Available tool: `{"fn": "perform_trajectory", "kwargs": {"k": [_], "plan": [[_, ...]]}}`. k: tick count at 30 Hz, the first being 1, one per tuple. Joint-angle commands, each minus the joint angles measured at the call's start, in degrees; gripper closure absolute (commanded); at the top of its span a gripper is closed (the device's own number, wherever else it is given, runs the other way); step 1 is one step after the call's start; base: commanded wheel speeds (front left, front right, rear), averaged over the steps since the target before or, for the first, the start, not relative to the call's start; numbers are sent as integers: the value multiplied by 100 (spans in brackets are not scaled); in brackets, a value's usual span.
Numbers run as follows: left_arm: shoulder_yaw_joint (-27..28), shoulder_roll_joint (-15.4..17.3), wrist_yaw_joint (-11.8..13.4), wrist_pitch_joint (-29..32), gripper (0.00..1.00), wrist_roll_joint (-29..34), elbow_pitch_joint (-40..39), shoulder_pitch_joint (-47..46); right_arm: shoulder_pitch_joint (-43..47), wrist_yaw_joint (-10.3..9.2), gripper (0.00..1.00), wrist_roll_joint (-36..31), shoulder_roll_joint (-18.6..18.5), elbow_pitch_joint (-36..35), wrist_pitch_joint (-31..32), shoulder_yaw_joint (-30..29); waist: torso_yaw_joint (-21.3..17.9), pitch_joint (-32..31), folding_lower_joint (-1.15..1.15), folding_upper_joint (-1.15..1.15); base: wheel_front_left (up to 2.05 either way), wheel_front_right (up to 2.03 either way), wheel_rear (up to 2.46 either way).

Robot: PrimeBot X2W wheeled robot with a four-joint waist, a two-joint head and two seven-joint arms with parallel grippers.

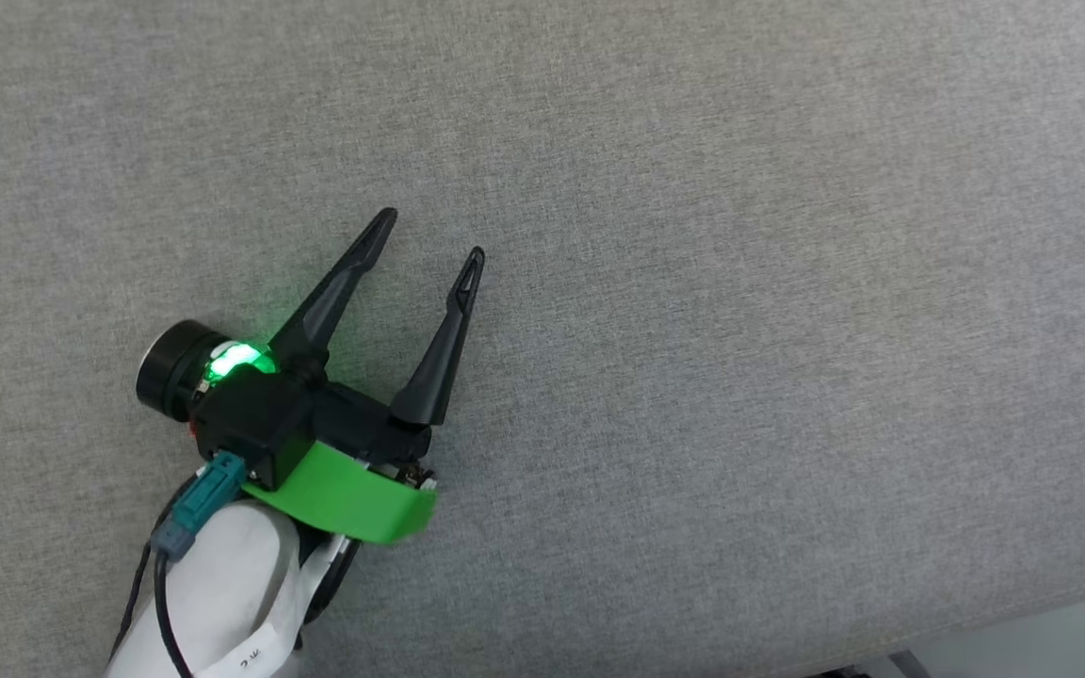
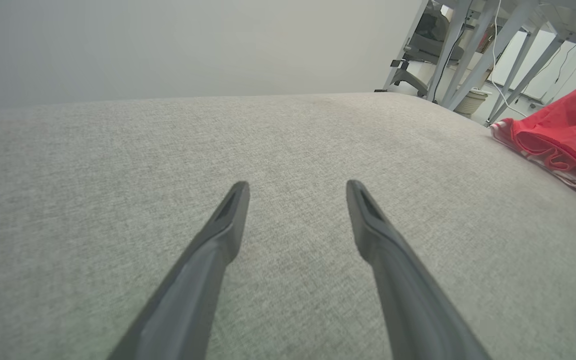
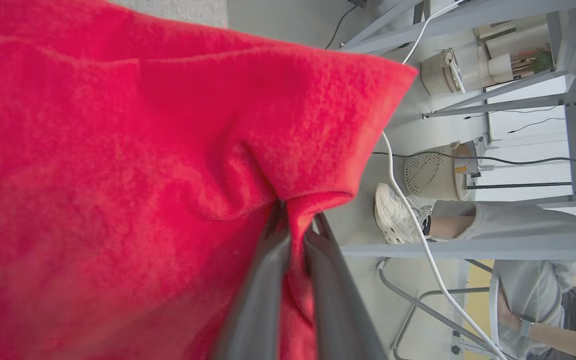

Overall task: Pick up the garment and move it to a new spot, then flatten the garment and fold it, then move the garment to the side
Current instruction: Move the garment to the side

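**Red shirt is pinched, but the big move isn't done yet**

The right jaws are pressed together on a fold of the garment (image 3: 118,175), w/ red cloth squeezed between them & bunched up all round. I can't tell which bit they have, hem or sleeve or middle.

In the left wrist view the garment (image 2: 563,130) is a crumpled red heap at the far right side of the grey surface (image 1: 693,282), near its edge. The left jaws are spread wide w/ nothing in them. They sit low over a bare part of the surface, well apart from the shirt.

I think this is step 1: pick it up & take it to a new spot. Flattening & folding haven't begun.

Next, the right arm prob. needs to lift high enough that no cloth drags, then carry the shirt to the bare middle & set it down. After that the left jaws should grab another edge, so both arms can pull it flat.
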Motion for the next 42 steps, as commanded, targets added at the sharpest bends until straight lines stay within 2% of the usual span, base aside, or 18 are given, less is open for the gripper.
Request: {"fn": "perform_trajectory", "kwargs": {"k": [1, 5, 6, 7, 8, 14, 16, 24, 28, 31, 37, 42], "plan": [[50, 56, 64, 18, 0, 66, -43, -103, -158, -10, 100, -142, 43, 136, -94, -157, 92, 280, -1, 65, 0, 0, 0], [67, 74, 93, 12, 0, 49, -94, -98, -359, -10, 100, -436, 231, 491, -239, -477, 159, 334, -1, 65, 0, 0, 0], [66, 75, 95, 8, 0, 43, -91, -94, -392, -10, 76, -481, 281, 548, -289, -531, 168, 330, -1, 65, 0, 0, 0], [61, 74, 95, 2, 0, 37, -79, -89, -425, -10, 23, -554, 331, 603, -370, -591, 178, 314, -1, 65, 0, 0, 0], [53, 72, 94, -4, 0, 33, -61, -85, -444, -10, 0, -612, 367, 654, -421, -634, 186, 286, -1, 65, 0, 0, 0], [6, -28, 90, -75, 0, -25, 100, -73, -575, -10, 0, -908, 542, 883, -683, -862, 217, -47, -1, 65, 0, 0, 0], [2, -149, 81, -128, 0, -100, 280, -34, -623, -10, 0, -902, 652, 861, -930, -874, 247, -423, -1, 65, 0, 0, 0], [217, -449, 79, -167, 0, -260, 583, 254, -531, -10, 0, -199, 1056, 221, -1239, -430, 434, -1391, -1, 65, 0, 0, 0], [456, -577, 78, -168, 0, -261, 621, 488, -201, -10, 0, 180, 1201, -500, -1219, -150, 585, -1834, -1, 65, 0, 0, 0], [682, -653, 89, -169, 0, -236, 660, 664, 179, -10, 0, 538, 1439, -1198, -1142, -83, 717, -2111, -1, 65, 0, 0, 0], [1059, -815, 92, -169, 0, -175, 790, 971, 1196, -10, 0, 904, 2158, -2722, -839, -245, 977, -2541, -1, 65, 0, 0, 0], [1254, -913, 53, -169, 0, -92, 903, 1180, 2016, -10, 0, 917, 2839, -3733, -749, -429, 1158, -2760, -1, 65, 0, 0, 0]]}}
